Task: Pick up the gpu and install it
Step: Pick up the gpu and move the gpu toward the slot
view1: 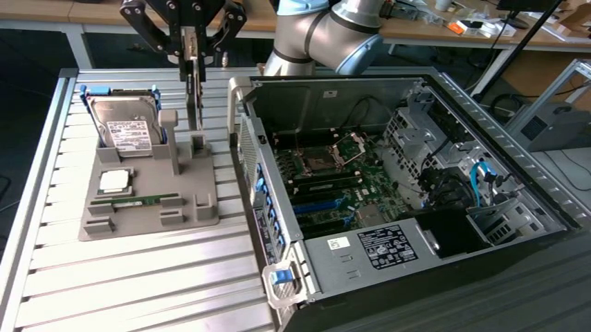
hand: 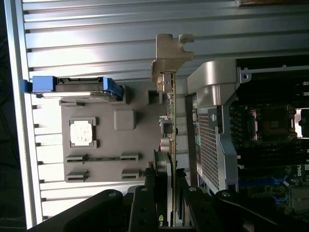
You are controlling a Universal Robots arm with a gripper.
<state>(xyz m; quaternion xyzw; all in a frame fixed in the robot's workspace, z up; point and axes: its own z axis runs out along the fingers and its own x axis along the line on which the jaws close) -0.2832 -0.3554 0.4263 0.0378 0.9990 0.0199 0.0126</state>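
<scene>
Hand (view1: pixel 194 54) clamped on gpu (view1: pixel 195 97): thin flat card, metal end bracket, above grey moulded tray (view1: pixel 148 216).

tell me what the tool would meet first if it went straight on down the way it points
The tool points straight down, holding the gpu on edge. The card's lower edge would likely meet the grey holder just beneath it first; the gap between them is unclear.

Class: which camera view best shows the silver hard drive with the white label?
The exterior view: the silver hard drive shows its white-labelled face. The wrist view catches it edge-on between blue rails, label hidden.
</scene>
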